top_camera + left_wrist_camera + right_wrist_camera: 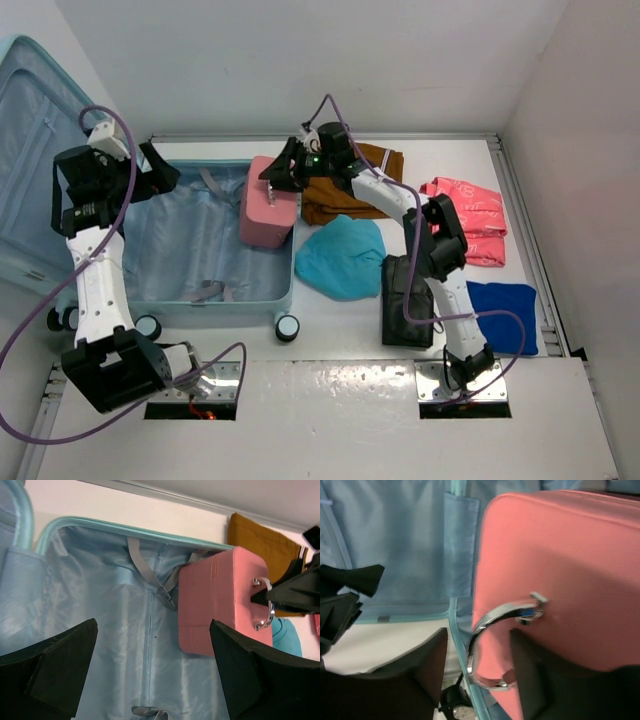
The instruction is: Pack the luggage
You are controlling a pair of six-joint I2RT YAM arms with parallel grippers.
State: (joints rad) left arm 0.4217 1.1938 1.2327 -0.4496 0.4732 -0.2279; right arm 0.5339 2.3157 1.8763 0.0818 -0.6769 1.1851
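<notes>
**Luggage** [200, 306]: pale aqua hard shell, lying open beneath the left gripper [162, 172], lid raised on that gripper's outer side and cut off by the frame edge. Light blue lining and grey straps [145, 572] lay below the left fingers [65, 665]. One buckle was half out of frame at the bottom of the left wrist view.

**Left gripper** [152, 630]: fingers spread wide, nothing between them, hanging over the lining.

**Pink case** [268, 215]: upright at the luggage's rim, directly ahead of the right gripper [282, 178]. Its base was inside, not on the rim.

**Metal handle** [485, 625]: looped between the right fingers [420, 675], one end lost behind the far finger.

**Right gripper** [479, 675]: fingers either side of the handle. They were not pinching it.

**Loose goods**, behind the right fingers along the arm: brown garment [350, 195], partly covered; teal garment [342, 258]; coral garment [470, 215]; blue cloth [505, 315]; a black item [405, 300], its kind unclear.
</notes>
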